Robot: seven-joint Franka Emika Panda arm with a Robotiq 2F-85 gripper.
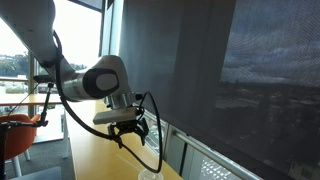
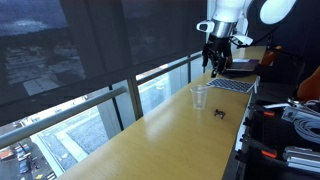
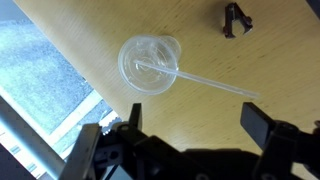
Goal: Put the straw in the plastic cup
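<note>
Plastic cup [image 3: 150, 65]: small, round-rimmed, translucent and whitish. It's upright on the table, below the tool and off to one side of its gap in the wrist view.
Straw [image 3: 215, 86]: thin, clear, straight. One end sits inside the cup; the rest leans over the rim and slants out beneath the tool.
Tool [image 3: 193, 125]: dark fingers [image 3: 258, 122] spread wide, nothing between them, hanging above the cup and clear of it.
Arm [image 1: 100, 78]: white rounded links, bent over, wrist aimed down at a slant.
Table [image 3: 200, 40]: smooth, light wood grain.
Small black object [image 3: 237, 18]: dark, angular, lying beyond the straw, apart from the tool.
</note>
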